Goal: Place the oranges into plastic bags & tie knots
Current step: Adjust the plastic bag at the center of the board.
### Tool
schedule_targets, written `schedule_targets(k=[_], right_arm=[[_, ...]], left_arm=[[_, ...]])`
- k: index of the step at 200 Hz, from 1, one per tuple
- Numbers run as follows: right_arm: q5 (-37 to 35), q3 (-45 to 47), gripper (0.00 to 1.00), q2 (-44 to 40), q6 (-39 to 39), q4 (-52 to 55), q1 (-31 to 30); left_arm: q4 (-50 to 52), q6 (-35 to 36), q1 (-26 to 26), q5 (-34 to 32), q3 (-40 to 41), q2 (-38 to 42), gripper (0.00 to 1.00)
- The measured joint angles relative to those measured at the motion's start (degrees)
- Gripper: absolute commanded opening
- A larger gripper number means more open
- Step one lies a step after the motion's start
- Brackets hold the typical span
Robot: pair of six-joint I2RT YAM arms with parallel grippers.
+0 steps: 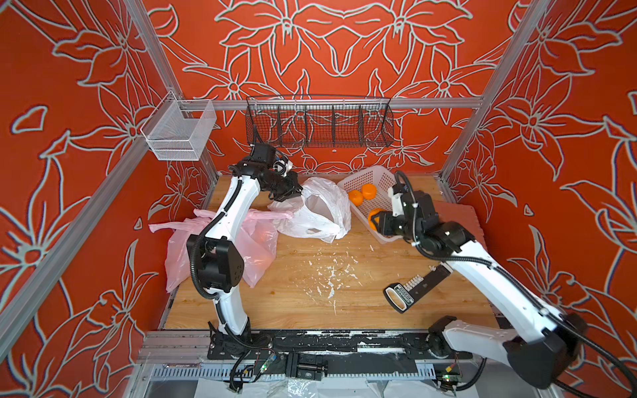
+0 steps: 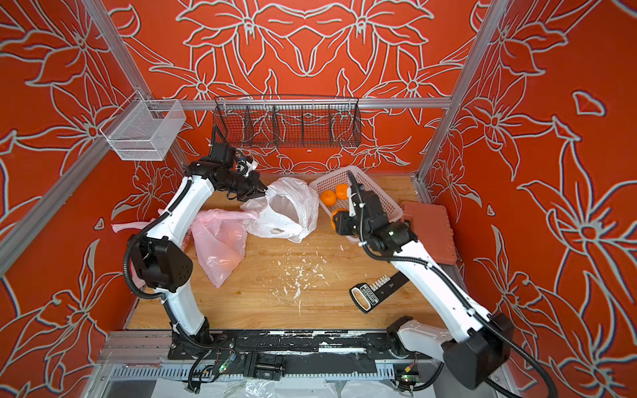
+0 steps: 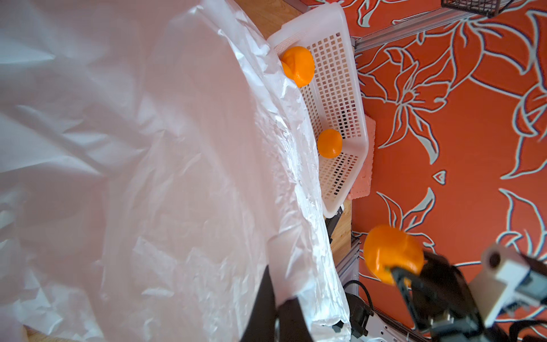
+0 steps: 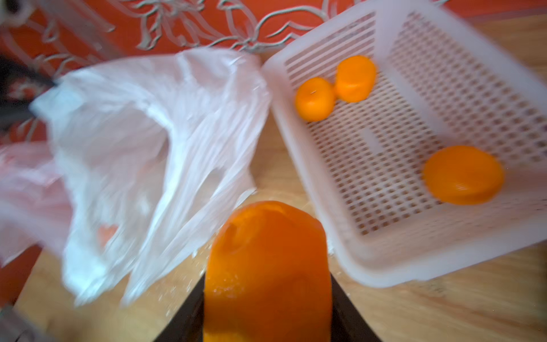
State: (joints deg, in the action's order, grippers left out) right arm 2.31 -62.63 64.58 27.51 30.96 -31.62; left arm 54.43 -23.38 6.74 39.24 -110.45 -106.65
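Roughly two thirds in, by the look of it. The right hand point(image 4: 266, 284) has its fingers closed partway around one orange point(image 4: 266, 266), which fills the gap between them, and it hangs over the near rim of the pale perforated basket point(image 1: 370, 175), between the basket and the white bag point(image 1: 320, 210). The left hand point(image 1: 296, 193) is pinched fully shut on the white bag's far edge, lifting it so the mouth gapes toward the basket. I can see no fruit inside that bag.

Three more oranges lie in the basket: two touching point(image 4: 334, 88) near its far corner and one point(image 4: 463, 174) apart from them.

Two pink bags point(image 1: 255, 248) lie on the left side of the counter point(image 1: 344, 293), partly under the left arm. A faint orange tint shows through one, so they seem filled, and their tops are bunched with strap ends sticking out. That looks like knots, though I cannot confirm it.

Left to do, I judge: drop in this orange, move the other three, then tie the white bag.
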Motion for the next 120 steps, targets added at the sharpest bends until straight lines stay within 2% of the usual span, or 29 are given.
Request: schedule_targets(k=[25, 55, 76, 96, 120], right_arm=[[0.5, 7.5, 0.34, -1.27, 4.35, -1.31, -5.62], [1.7, 12.35, 0.31, 6.69, 8.87, -6.45, -9.05], [2.95, 11.54, 0.3, 15.43, 11.72, -14.19, -9.66], [2.67, 7.02, 0.29, 23.69, 13.16, -19.87, -9.27], [2.69, 2.19, 0.29, 26.88, 13.46, -25.4, -6.88]], left_arm=[[-0.07, -0.02, -0.2, 0.33, 0.0, -0.04, 0.0], [-0.24, -0.24, -0.33, 1.2, -0.02, -0.26, 0.0], [-0.57, -0.26, -0.33, 1.97, -0.02, -0.46, 0.0], [-0.55, -0.24, -0.33, 2.56, -0.13, -0.48, 0.0], [0.09, -0.31, 0.04, 3.32, -1.05, -0.48, 0.0]])
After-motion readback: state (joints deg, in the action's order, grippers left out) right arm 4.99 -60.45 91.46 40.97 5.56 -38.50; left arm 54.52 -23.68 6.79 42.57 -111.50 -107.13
